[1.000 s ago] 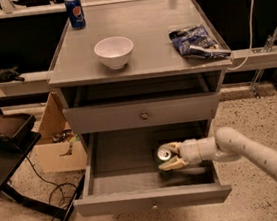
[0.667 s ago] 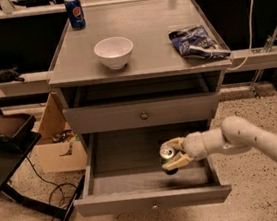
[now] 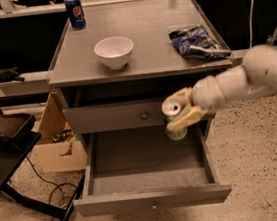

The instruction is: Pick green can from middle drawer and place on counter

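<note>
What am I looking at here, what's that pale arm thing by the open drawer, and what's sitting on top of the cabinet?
That is a robot's arm, reaching in from the right. At its end is a two-finger gripper, closed around a small green can with a silver top. It holds the can in the air over the open middle drawer. There is only one camera, looking down at the grey cabinet from the front; where it is mounted does not show. On the counter sit a white bowl, a blue Pepsi can at the back left, and a crumpled blue snack bag on the right.
</note>
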`<state>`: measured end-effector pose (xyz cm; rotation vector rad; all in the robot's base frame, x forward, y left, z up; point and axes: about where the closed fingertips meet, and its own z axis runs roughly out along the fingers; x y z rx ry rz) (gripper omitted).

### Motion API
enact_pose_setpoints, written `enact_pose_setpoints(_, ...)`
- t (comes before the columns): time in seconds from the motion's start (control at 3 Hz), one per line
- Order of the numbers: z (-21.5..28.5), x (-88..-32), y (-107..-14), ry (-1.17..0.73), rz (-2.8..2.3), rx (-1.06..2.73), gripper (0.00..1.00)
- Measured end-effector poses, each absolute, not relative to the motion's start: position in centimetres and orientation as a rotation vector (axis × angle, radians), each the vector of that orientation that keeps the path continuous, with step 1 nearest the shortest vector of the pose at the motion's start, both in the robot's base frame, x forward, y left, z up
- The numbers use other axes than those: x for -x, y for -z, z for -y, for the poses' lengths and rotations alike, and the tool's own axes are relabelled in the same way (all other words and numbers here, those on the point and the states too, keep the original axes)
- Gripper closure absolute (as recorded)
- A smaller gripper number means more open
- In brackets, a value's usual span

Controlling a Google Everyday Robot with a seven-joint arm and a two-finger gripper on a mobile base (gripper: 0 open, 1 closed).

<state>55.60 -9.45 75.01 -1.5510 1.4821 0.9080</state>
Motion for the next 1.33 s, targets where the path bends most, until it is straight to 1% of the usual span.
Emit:
enact_pose_setpoints(0.33,9.0,-56.3,-87.5,-0.862,-1.466,1.598,1.00)
enact_pose_setpoints(0.67,7.8,-58.8,-95.0,-0.865,-1.493,1.547,1.00)
enact_pose_setpoints(1.0,6.5,-64.2,-100.3,-0.809,-1.542,1.405,1.00)
enact_pose_setpoints(1.33,5.8,-70.1,-104.1,-0.675,-1.552,1.252,1.00)
